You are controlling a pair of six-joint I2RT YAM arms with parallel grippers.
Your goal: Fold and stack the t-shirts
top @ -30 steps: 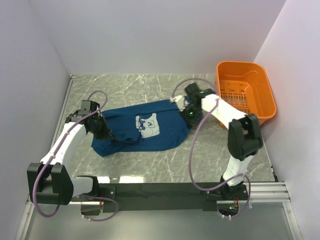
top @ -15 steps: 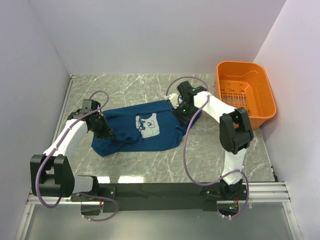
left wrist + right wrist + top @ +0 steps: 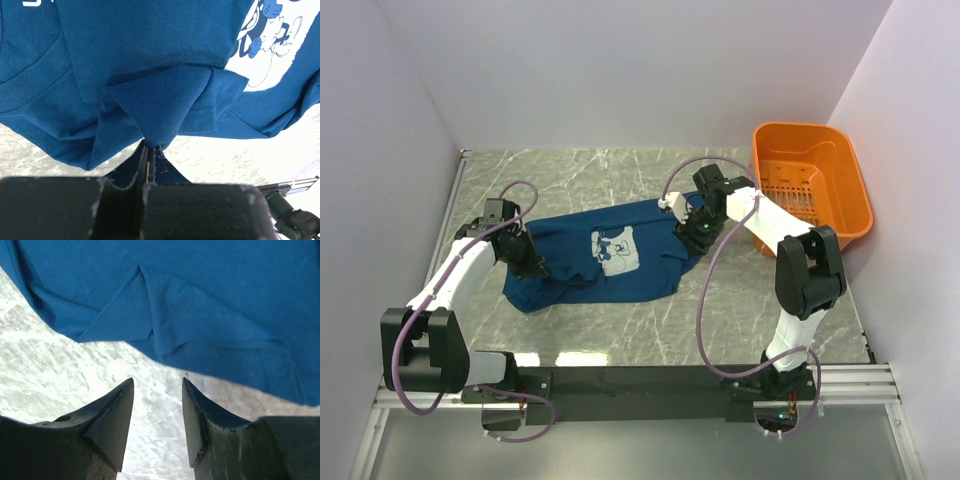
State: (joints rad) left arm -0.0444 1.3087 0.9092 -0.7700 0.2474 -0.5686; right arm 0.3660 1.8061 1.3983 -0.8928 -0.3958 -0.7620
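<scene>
A dark teal-blue t-shirt (image 3: 610, 262) with a pale print (image 3: 616, 249) lies spread across the middle of the marble table. My left gripper (image 3: 532, 266) is shut on a bunched fold of the t-shirt (image 3: 160, 100) at its left side; in the left wrist view the cloth pinches in between the closed fingertips (image 3: 150, 142). My right gripper (image 3: 692, 228) stands open just off the shirt's right edge. In the right wrist view its fingers (image 3: 120, 405) are spread over bare marble, with the shirt's edge (image 3: 200, 315) just beyond the tips and nothing between them.
An orange plastic basket (image 3: 812, 190) stands at the right edge of the table, close to the right arm. White walls enclose the table on the left, back and right. Bare marble (image 3: 650, 330) shows in front of the shirt.
The right gripper has opened and let go of the shirt's right edge, then drawn back slightly to the right. The left gripper has kept its hold and barely moved.
</scene>
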